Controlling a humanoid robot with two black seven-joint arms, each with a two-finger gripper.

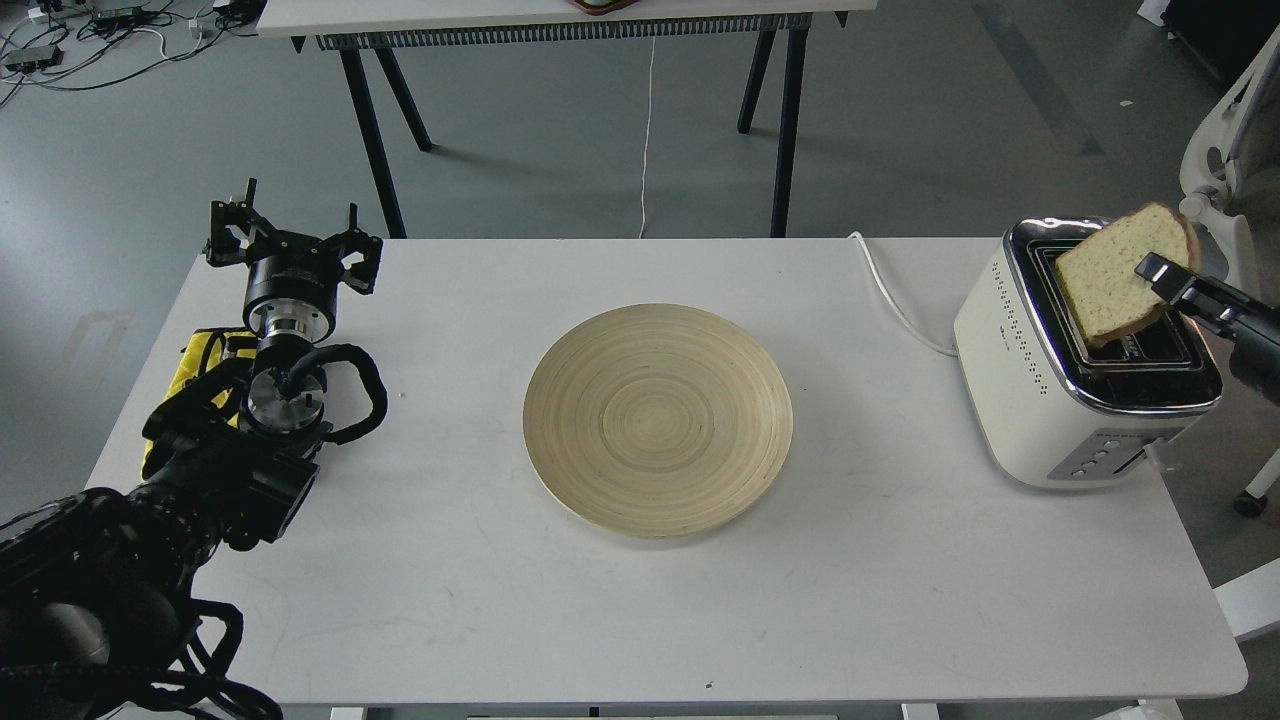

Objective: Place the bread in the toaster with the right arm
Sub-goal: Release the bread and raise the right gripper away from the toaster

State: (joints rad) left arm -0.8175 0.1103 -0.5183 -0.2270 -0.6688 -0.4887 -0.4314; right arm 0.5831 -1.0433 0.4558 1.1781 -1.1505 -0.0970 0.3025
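The bread (1110, 280), a tan slice with a brown crust, hangs tilted over the left slot of the toaster (1075, 365), its lower edge at the slot opening. My right gripper (1160, 275) comes in from the right edge and is shut on the slice's right side. The toaster is cream-white with a chrome top and stands at the table's right end. My left gripper (290, 240) is open and empty at the table's far left corner.
A round wooden plate (658, 418) lies mid-table. The toaster's white cord (895, 300) runs off the far edge. Yellow cloth (195, 365) lies under my left arm. A second table (560, 20) stands behind, a white chair (1225, 150) at right.
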